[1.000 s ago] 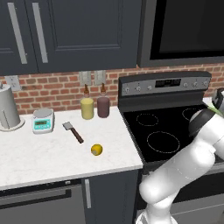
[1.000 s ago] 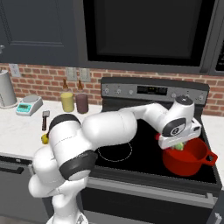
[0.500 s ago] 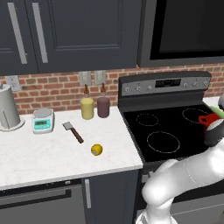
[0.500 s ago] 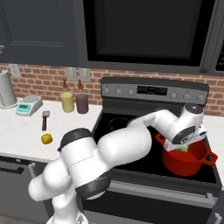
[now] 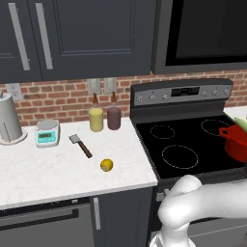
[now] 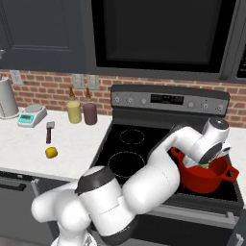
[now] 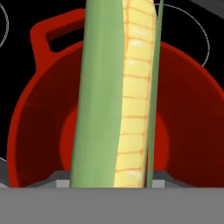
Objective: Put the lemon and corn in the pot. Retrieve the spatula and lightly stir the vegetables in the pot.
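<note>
The red pot (image 6: 207, 177) stands on the stove's front right burner and also shows in the left base view as the pot (image 5: 236, 143). My gripper (image 6: 206, 164) hangs just over its opening, shut on the corn (image 7: 118, 100), whose green husk and yellow kernels stand lengthwise above the pot's bare red inside (image 7: 41, 118). My fingertips show on either side of the corn in the hand view. The lemon (image 5: 106, 165) lies on the white counter near its front edge. The spatula (image 5: 80, 145) rests flat behind the lemon, silver head toward the wall.
A pale yellow jar (image 5: 96, 119) and a dark jar (image 5: 114, 117) stand by the brick wall. A small scale (image 5: 47, 132) and a grey paper towel roll sit further left. The black stovetop (image 5: 179, 157) has bare burners left of the pot.
My hand has swung a little right and lower with the corn, from above the pot's rim down to its opening. Lemon, spatula and pot have stayed put.
</note>
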Available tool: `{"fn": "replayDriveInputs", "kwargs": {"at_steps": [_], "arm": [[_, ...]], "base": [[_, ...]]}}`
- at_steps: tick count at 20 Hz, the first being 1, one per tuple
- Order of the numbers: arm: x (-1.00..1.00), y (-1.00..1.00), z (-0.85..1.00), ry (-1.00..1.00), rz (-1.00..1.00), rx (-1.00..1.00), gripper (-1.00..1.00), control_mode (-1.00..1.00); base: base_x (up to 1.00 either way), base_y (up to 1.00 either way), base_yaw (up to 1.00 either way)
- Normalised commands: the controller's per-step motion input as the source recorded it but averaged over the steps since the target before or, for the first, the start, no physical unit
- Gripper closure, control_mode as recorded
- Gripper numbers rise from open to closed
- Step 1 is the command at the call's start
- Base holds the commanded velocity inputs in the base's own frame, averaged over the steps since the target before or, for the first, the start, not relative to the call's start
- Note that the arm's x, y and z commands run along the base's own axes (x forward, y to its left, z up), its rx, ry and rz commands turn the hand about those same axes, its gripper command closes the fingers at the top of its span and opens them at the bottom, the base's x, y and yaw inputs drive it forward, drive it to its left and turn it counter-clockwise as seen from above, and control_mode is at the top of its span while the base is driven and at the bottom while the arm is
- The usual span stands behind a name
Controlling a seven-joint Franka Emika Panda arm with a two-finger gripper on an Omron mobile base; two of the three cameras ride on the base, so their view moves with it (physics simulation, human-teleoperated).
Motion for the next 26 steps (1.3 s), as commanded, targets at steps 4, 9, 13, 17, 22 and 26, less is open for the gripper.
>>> {"fn": "replayDriveInputs", "kwargs": {"at_steps": [4,9,13,17,22,26], "arm": [[0.00,0.04,-0.04,0.05,0.00,0.00,1.00,-1.00],[0.00,0.00,-0.16,0.01,0.00,0.00,1.00,-1.00],[0.00,0.00,-0.13,0.00,0.00,0.00,1.00,-1.00],[0.00,0.00,-0.09,-0.03,0.00,0.00,1.00,-1.00],[0.00,0.01,-0.02,-0.11,0.00,0.01,1.00,-1.00],[0.00,0.02,-0.05,-0.11,0.00,0.01,1.00,-1.00]], "base": [[0.00,0.00,0.00],[0.00,0.00,0.00],[0.00,0.00,0.00],[0.00,0.00,0.00],[0.00,0.00,0.00],[0.00,0.00,0.00]]}}
